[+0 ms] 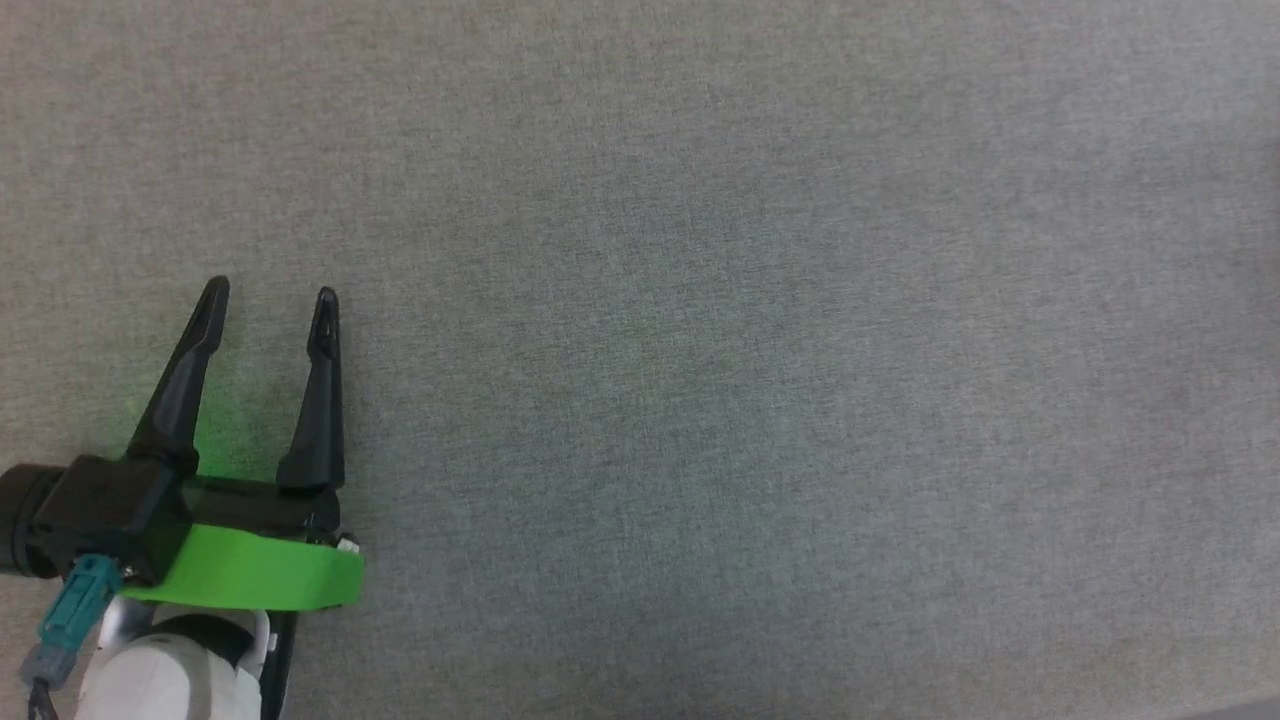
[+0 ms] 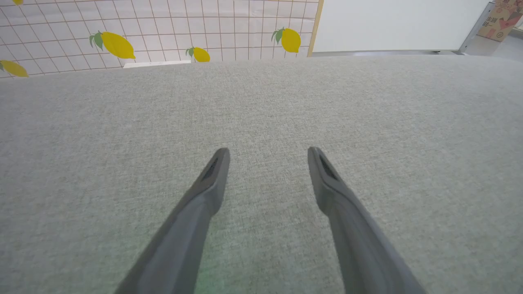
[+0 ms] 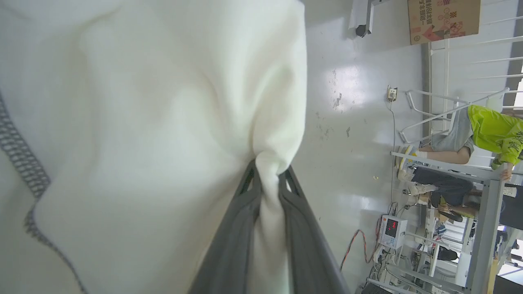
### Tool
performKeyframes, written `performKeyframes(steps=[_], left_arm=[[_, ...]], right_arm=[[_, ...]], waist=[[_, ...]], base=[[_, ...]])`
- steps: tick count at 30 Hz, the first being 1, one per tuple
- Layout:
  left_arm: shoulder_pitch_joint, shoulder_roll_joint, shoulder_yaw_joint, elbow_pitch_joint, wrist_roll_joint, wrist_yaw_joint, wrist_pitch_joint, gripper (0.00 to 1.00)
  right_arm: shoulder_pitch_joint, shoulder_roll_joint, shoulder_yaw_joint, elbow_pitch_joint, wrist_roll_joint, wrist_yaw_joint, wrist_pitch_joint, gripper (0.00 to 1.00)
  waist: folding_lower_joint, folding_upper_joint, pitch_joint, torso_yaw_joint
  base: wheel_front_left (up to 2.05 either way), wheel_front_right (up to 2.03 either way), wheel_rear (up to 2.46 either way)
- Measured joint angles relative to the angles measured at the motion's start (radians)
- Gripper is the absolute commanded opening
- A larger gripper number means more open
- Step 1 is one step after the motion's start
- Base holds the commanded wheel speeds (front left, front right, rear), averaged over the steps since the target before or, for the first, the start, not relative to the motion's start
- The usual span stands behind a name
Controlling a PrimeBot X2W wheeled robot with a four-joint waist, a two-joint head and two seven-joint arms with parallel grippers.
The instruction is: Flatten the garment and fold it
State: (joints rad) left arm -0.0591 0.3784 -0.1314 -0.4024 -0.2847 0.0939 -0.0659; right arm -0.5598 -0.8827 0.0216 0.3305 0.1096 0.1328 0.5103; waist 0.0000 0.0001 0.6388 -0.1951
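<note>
A grey cloth-covered table [image 1: 750,350] spreads ahead of the robot. Over the table's near left part, the left gripper [image 1: 270,292] hovers with its two dark fingers spread wide apart and nothing between them. The left wrist view looks along these fingers across the table toward its far edge.

The white shirt [image 3: 163,122] is off to the side of the table, hanging in soft bunched folds with shiny floor behind it. The right gripper [image 3: 269,169] holds it, fingers pinched together on a gathered ridge of the fabric. A grey stitched seam [image 3: 16,151] runs down the shirt's side furthest from the grip. How close the shirt hangs to the table's edge cannot be told.

The task looks to be at its very start. The shirt is picked up but crumpled, not yet laid on the table. Spreading it flat, smoothing it and every fold remain to be done.
</note>
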Motion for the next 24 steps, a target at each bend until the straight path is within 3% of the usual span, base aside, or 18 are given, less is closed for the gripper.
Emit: performKeyframes(steps=[9,10,11,12,24], left_arm=[[-0.005,0.013,0.003,-0.017,0.003,0.005,0.012,1.0],[-0.006,0.013,0.003,-0.016,0.003,0.005,0.012,1.0],[-0.006,0.014,0.002,-0.016,0.003,0.005,0.012,1.0],[-0.007,0.014,0.002,-0.015,0.003,0.005,0.012,1.0],[-0.028,-0.018,-0.007,0.044,-0.018,0.001,-0.095,1.0]], right_arm=[[-0.035,0.047,-0.022,0.084,-0.049,0.0,-0.011,0.0],[-0.035,0.052,-0.03,0.092,-0.053,0.0,-0.011,0.19],[-0.035,0.056,-0.037,0.097,-0.059,0.0,-0.015,0.47],[-0.035,0.058,-0.04,0.101,-0.063,0.0,-0.021,1.0],[-0.045,0.08,-0.041,0.153,-0.082,0.0,-0.099,1.0]], waist=[[0.0,0.0,0.028,-0.005],[0.0,0.0,0.028,-0.004],[0.0,0.0,0.029,-0.004],[0.0,0.0,0.028,-0.004],[0.0,0.0,-0.027,0.015]], base=[[0.0,0.0,0.0],[0.0,0.0,0.0],[0.0,0.0,0.0],[0.0,0.0,0.0],[0.0,0.0,0.0]])
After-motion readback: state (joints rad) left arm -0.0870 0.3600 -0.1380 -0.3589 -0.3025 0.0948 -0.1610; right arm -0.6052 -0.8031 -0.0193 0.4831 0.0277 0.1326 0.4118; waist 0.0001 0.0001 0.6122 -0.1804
